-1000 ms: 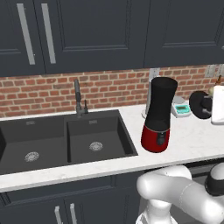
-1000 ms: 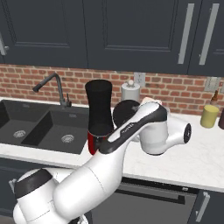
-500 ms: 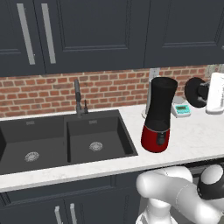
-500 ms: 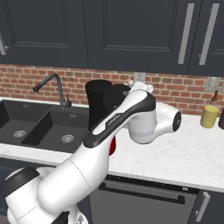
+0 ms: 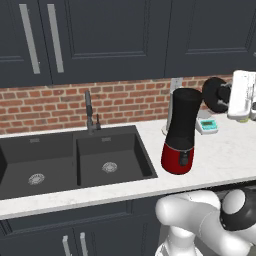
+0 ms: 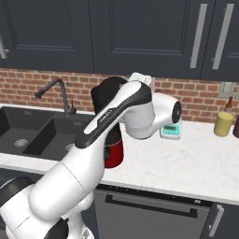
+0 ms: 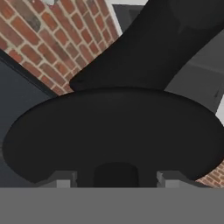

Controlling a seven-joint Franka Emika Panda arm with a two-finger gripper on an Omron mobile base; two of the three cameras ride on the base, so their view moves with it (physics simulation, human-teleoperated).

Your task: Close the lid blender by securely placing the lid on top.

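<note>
This was a home kitchen. Dark cabinets with long metal handles hung above a red brick wall. A black double sink with a dark tap sat in the left part of a white stone counter. A blender stood near the counter's front edge, a small kitchen scale by its back edge. In the right base view an oven door with a bar handle showed under the counter, and a yellow jar stood at its far right.

Glossy white arm of rounded, tubular segments, with dark grey joint caps and a dark wrist disc.
</note>
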